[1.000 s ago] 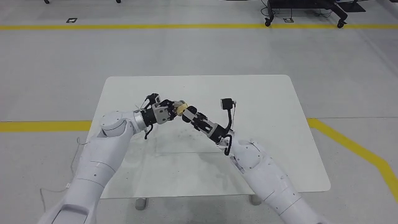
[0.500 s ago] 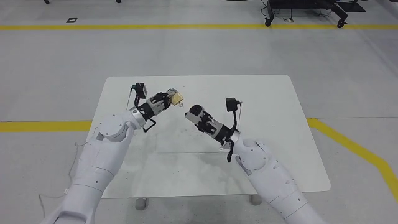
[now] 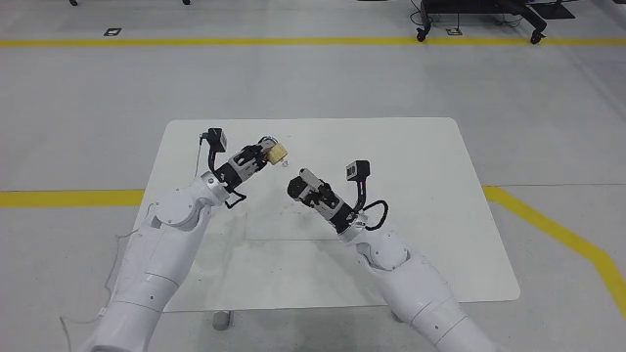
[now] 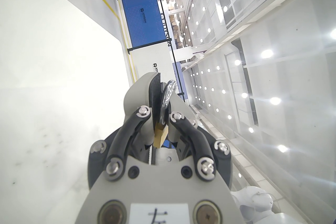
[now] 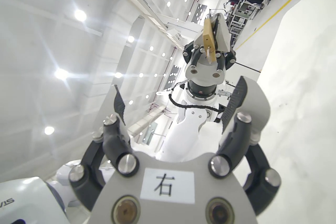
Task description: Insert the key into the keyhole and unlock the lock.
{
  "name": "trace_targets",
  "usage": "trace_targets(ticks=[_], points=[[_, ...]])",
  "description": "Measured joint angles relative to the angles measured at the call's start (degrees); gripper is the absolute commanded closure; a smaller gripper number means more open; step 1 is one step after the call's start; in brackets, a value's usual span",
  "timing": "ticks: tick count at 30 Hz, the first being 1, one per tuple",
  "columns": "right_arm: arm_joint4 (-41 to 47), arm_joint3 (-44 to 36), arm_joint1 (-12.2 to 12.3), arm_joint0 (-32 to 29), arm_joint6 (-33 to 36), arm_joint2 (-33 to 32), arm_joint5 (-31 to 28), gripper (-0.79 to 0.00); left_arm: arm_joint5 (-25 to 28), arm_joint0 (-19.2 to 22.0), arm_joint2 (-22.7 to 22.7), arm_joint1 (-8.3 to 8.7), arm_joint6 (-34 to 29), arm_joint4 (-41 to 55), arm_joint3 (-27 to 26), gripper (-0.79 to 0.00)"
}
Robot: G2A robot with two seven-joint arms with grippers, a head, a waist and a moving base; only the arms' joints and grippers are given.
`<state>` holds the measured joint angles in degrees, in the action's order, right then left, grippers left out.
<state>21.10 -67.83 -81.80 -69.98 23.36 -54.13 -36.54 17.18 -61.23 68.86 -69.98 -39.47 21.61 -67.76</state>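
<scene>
Jaws: left gripper [image 4: 164, 88] clenched on the lock [image 4: 160, 136]; right gripper [image 5: 178, 89] spread wide, nothing between its pads.
Lock: brass body with a silver shackle [image 4: 166, 96]. The shackle is pinched between the left pads, and the body sticks out past that gripper's fingertips.
Lock place: held in the air over the table [image 3: 421, 156], above its far left part in the top view [image 3: 279, 153].
Key: a thin pale piece [image 5: 209, 53] juts from the body's end toward the right gripper; too small to say for sure that it is the key.
Right gripper place: near the lock but apart from it [image 3: 295, 188], fingers pointed toward the left gripper [image 3: 264, 154].
Labels: a white sticker with one black character on the left housing [image 4: 158, 212], and another on the right housing [image 5: 167, 184].
Other print: a blue panel [image 4: 141, 22] with small dark print stands past the table edge.
Floor: yellow tape line [image 3: 293, 41] beyond the table.
</scene>
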Motion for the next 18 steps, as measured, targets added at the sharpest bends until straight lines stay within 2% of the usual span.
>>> trace_targets(ticks=[5,16,18], points=[[-0.99,3.27,-0.71,2.25,-0.98,1.07,0.25,-0.265,2.11,-0.59,-0.35,0.04,-1.04,-1.53,-0.90,0.000],[-0.53,5.27,-1.76,3.76,-1.05,2.18,-1.27,-0.194,2.44,-0.67,-0.33,-0.04,-0.95,-1.70,-0.86,0.000],[-0.16,5.60,-1.91,3.88,-1.07,2.19,-1.34,-0.157,2.60,-0.72,-0.36,-0.05,-0.91,-1.89,-0.90,0.000]])
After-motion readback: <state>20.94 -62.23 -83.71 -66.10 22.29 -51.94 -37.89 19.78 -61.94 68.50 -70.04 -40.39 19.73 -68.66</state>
